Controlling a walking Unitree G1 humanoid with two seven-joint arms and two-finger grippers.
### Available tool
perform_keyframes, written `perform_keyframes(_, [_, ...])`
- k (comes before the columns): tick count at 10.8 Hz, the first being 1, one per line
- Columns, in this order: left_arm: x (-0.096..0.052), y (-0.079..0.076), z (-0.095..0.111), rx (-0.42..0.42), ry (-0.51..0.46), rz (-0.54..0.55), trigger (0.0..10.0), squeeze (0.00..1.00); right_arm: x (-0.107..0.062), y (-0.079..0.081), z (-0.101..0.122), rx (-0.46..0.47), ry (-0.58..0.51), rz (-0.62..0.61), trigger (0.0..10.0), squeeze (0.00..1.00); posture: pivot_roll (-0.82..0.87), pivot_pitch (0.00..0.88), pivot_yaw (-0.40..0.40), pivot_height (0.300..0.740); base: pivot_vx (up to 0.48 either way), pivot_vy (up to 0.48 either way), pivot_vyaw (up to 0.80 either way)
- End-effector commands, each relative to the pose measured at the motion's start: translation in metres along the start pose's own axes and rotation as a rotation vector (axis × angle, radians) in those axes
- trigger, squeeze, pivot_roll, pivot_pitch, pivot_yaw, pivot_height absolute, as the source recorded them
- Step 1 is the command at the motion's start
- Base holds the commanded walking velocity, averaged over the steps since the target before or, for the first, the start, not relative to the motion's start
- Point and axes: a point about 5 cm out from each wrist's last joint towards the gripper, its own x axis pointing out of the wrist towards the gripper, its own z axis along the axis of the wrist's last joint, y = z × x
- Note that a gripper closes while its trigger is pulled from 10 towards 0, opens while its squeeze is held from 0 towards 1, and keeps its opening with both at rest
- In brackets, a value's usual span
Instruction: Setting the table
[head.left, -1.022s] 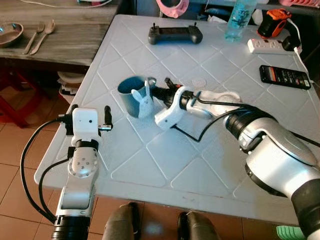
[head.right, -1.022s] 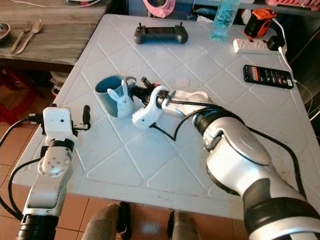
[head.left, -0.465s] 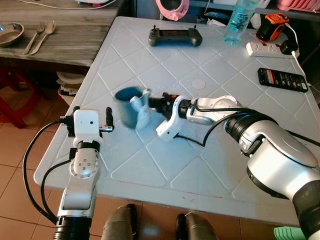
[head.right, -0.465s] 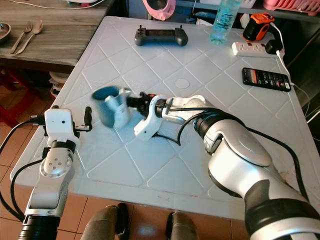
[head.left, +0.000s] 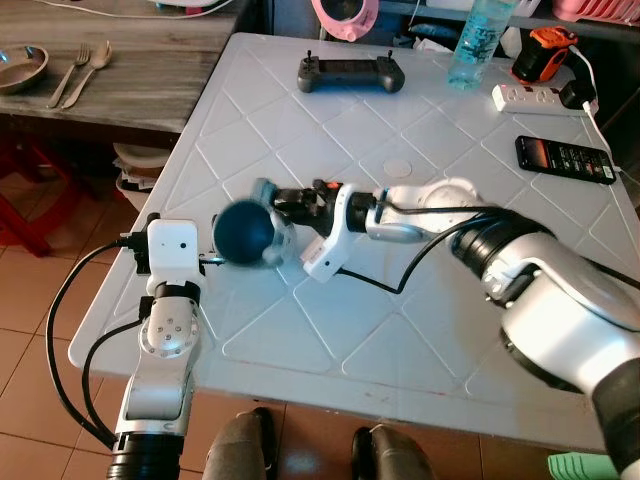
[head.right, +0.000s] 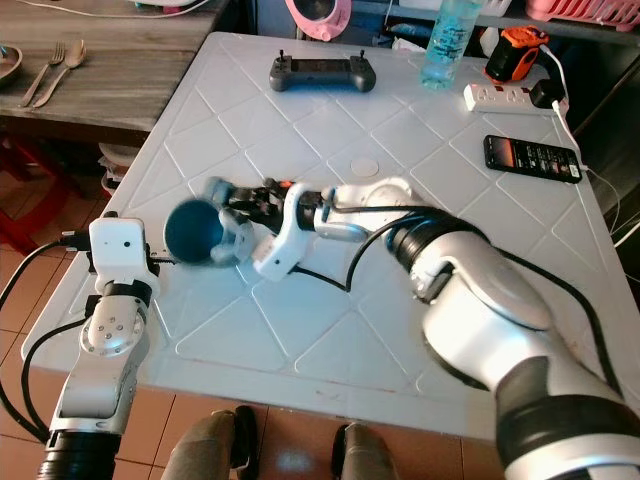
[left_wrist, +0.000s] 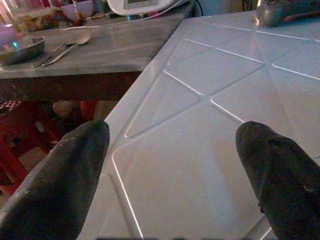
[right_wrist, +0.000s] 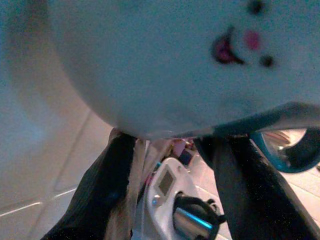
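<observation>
The blue mug (head.left: 245, 232) — upright on the white table (head.left: 330, 330) a second ago — now lies tipped toward the open left claw (left_wrist: 172, 165), clamped in the right claw (head.left: 283, 205).

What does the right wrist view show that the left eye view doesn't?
Right wrist view: up close, the mug has a little face, with dark dots and a pink mouth, and a teal handle ring.

Left eye view: the wider white table, with a controller, a bottle, a power strip and a phone, plus the left gripper near the table edge.

Both: the mug, tipped on its side, held by the right gripper between its black fingers.
</observation>
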Motion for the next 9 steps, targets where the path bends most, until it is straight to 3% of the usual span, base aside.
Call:
perform_keyframes(1, [-0.001,0.000,-0.003,0.003,0.008,-0.003,10.0,0.00,0.000,-0.014,-0.002,0.007,-0.013,-0.055,10.0,0.00,0.01,0.110,-0.011,0.740,0.000,0.000,0.00])
perform_keyframes(2, [0.001,0.000,-0.002,0.002,0.004,-0.004,10.0,0.00,-0.005,-0.018,-0.003,0.050,-0.006,-0.082,10.0,0.00,0.01,0.110,-0.009,0.740,0.000,0.000,0.00])
perform_keyframes(5, [0.001,0.000,-0.001,0.000,0.003,-0.007,10.0,0.00,-0.017,0.002,-0.002,0.169,0.074,-0.068,10.0,0.00,0.01,0.106,-0.008,0.740,0.000,0.000,0.00])
perform_keyframes(9, [-0.001,0.002,-0.001,-0.007,0.007,0.001,10.0,0.00,-0.025,0.013,0.009,0.436,0.182,-0.245,10.0,0.00,0.03,0.118,-0.010,0.740,0.000,0.000,0.00])
